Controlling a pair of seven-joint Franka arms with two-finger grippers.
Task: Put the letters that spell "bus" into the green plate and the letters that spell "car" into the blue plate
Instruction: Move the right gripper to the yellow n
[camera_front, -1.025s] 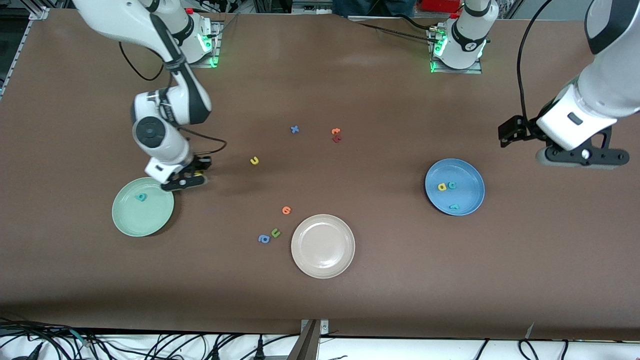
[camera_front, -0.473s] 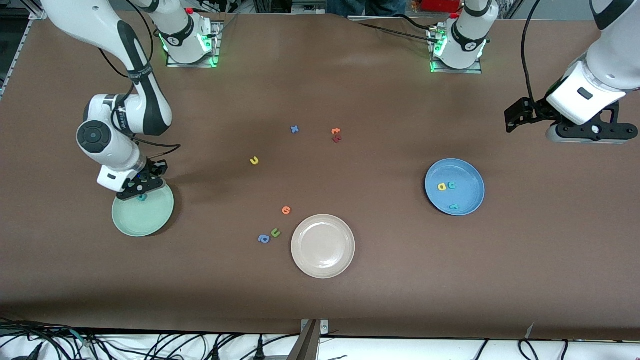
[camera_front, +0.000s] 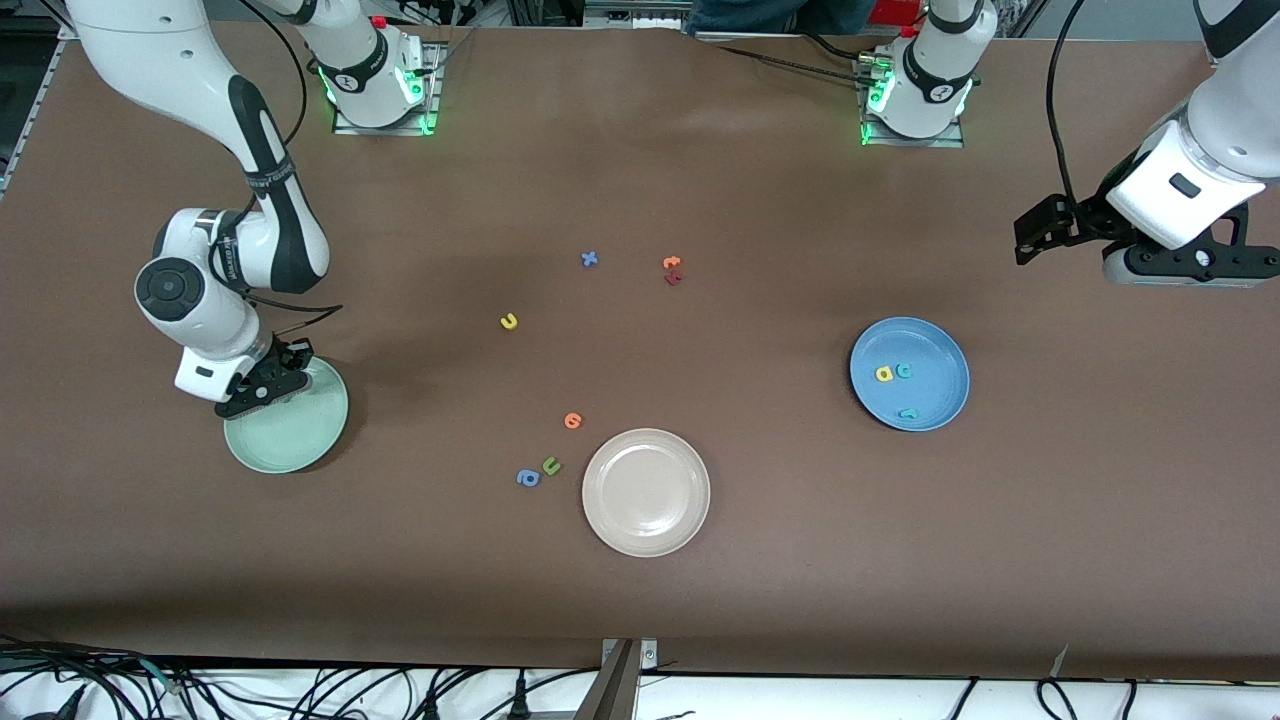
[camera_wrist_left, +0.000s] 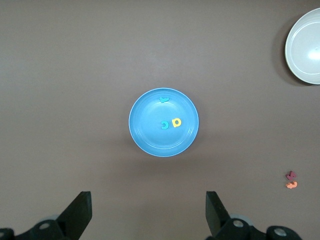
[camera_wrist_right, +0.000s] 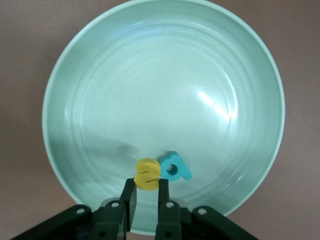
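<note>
Holding the yellow "s" (camera_wrist_right: 147, 175) betw. narrow fingers, right gripper (camera_wrist_right: 146, 200) sits low over the green plate (camera_front: 300, 445), beside the teal "b" (camera_wrist_right: 174, 167) lying in it. Left gripper (camera_wrist_left: 149, 215), wide open & empty, waits above the worktop (camera_front: 760, 560) near the blue plate (camera_front: 935, 345); yellow "a" (camera_front: 884, 374), teal "c" (camera_front: 904, 370), teal "r" (camera_front: 908, 412) inside. Yellow "u" (camera_front: 509, 321) lies well apart from the green plate.

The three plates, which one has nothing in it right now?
The cream-white plate, nearest the front camera, is bare. The blue plate holds three letters, and the green plate holds a teal letter beside the right gripper.
</note>
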